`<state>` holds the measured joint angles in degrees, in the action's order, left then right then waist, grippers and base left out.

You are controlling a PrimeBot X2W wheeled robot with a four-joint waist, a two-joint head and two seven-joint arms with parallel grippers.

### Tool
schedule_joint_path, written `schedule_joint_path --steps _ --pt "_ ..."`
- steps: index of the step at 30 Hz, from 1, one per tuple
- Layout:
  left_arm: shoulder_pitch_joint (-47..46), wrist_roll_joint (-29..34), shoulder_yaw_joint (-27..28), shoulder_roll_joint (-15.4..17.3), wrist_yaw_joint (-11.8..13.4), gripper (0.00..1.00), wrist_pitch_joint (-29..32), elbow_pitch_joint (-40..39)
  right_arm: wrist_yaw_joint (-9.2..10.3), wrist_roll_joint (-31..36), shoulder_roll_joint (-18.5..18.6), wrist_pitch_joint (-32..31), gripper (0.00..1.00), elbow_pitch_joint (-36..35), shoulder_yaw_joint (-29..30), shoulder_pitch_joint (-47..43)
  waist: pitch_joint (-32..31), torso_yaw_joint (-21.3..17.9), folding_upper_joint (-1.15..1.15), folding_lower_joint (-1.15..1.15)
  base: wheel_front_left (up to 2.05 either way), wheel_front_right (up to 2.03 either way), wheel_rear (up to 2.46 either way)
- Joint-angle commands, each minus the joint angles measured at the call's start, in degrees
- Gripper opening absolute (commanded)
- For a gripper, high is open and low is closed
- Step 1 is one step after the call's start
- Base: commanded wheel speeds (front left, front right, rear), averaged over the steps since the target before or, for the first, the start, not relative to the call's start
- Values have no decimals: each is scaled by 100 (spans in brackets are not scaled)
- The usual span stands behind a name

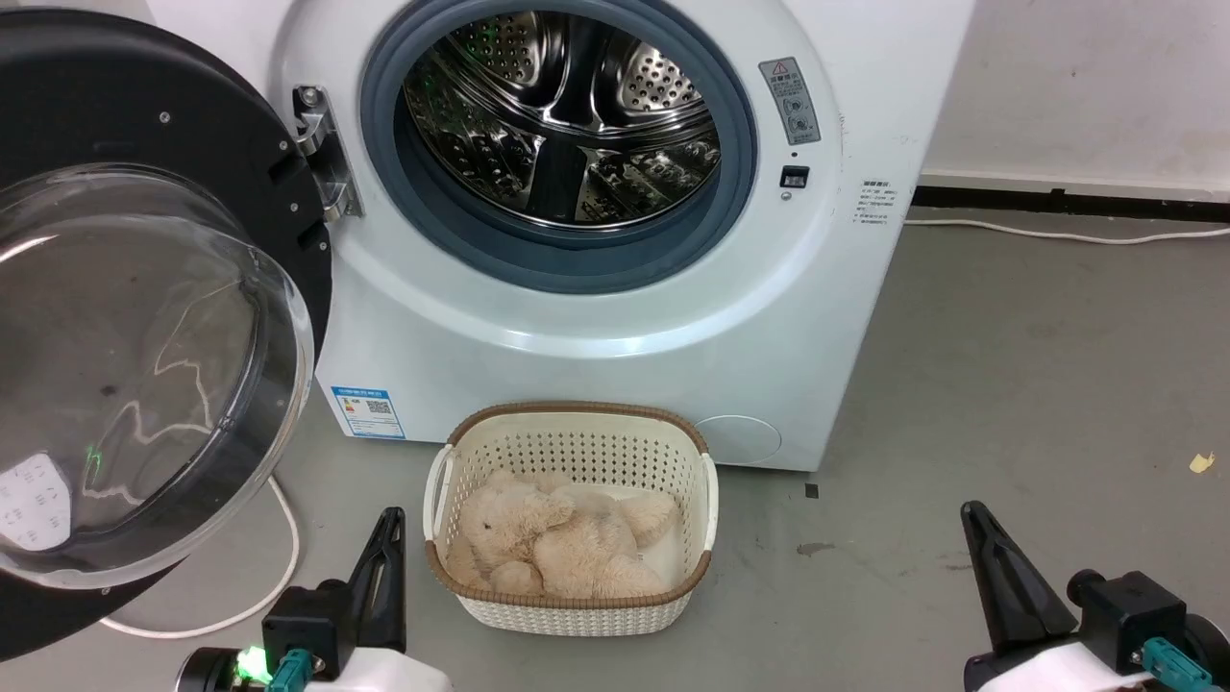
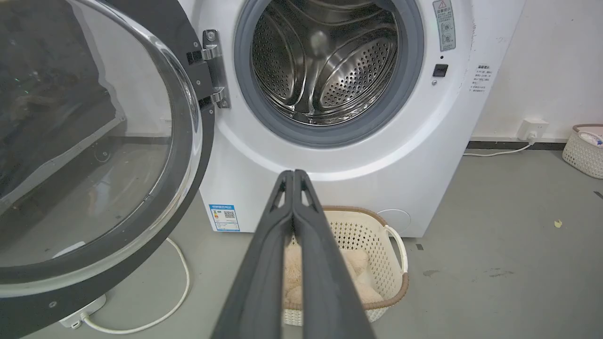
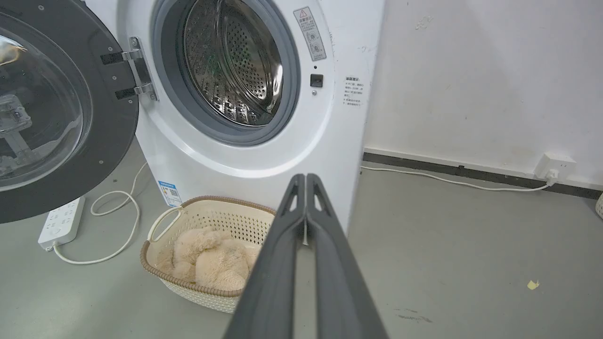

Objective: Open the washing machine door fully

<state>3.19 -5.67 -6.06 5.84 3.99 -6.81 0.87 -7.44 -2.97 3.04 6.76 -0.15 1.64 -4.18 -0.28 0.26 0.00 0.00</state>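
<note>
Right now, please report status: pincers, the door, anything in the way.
Left pincer and right pincer shut, both empty. Washing machine door stands wide open, untouched. Basket with plush toy between pincers, apart from door.

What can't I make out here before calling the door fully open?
- Door: outer edge cut off by the frame, every view.
- Warning label: print too small, every view.
- Plush toy: partly hidden behind left gripper, left wrist view.
</note>
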Motion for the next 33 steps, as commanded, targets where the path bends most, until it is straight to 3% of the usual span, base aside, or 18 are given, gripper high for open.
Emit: schedule_joint_path --steps 1,33 --pt "-117 50 49 -44 -31 0 34 -21 -3 49 -9 -26 0 7 -7 108 1 0 0 0 0 0 0" --pt "-234 350 372 -190 -245 0 408 -59 -4 193 -13 -403 0 12 -98 288 16 -15 0 0 0 0 0"
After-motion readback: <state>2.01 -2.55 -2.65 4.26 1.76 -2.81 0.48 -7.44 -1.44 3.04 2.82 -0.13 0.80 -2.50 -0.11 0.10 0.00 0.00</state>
